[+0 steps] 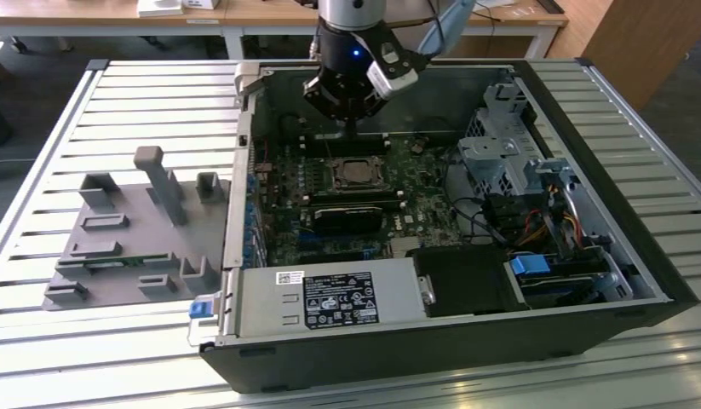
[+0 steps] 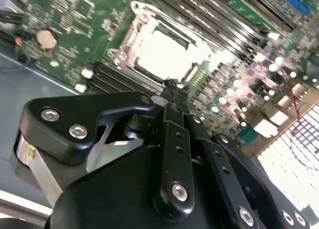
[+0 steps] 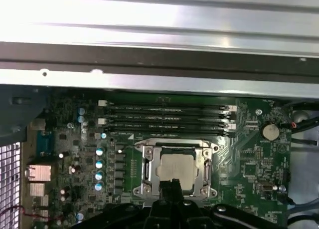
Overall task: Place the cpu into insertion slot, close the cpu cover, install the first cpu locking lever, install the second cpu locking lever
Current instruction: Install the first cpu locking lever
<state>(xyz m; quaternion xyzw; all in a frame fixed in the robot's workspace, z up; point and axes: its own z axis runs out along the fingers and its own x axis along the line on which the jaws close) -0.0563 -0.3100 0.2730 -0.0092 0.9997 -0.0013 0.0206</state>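
Gripper [image 2: 173, 85]: black housing closest to the lens; fingers pressed together to one narrow tip, nothing seen between them. The tip hangs just beside the socket's edge in both wrist views, low over the board.

Computer case [image 1: 441, 349]: open-sided, lying on a slatted table [image 1: 54, 153].

Motherboard [image 3: 249, 159]: green, flat on the case floor, long black memory slots [image 3: 167, 116] just beside the socket.

Insertion slot [image 3: 141, 190]: silvery-rimmed square, mid-board, occupied.

Cpu cover [image 3: 149, 164]: metal frame lying down flat over the slot, its window showing the chip.

Cpu [image 3: 178, 165]: dull grey-silver square, seated in the slot under the cover, level as far as can be told.

Locking levers: too thin to tell whether they are latched.

Handling note, as judgement: the work stands at the levers. A closed tip serves as a pusher; bear on the lever's end alone, steadily, clear of the cover window and the memory slots.
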